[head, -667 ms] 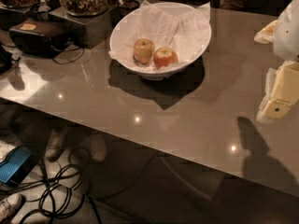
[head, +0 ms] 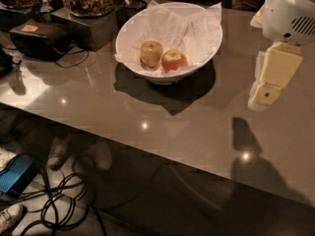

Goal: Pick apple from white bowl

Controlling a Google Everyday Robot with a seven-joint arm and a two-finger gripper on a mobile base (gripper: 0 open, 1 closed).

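The white bowl (head: 197, 48) stands on the glossy grey table, lined with crumpled white paper. Inside it lie two apples side by side: the red-orange apple (head: 173, 60) on the right and a paler yellow-tan apple (head: 151, 53) on the left. My gripper (head: 268, 85) hangs at the right edge of the view, above the table and well to the right of the bowl, with a cream-coloured finger pointing down. It holds nothing that I can see.
Dark food containers (head: 88, 4) with nuts and scoops stand at the back left. A black device (head: 42, 36) with a cable lies left of the bowl. The table's (head: 147, 127) front edge runs diagonally; cables (head: 64, 205) lie on the floor below.
The view has not shifted, and the bowl sits in the same place in the frame. My gripper has moved up and slightly left.
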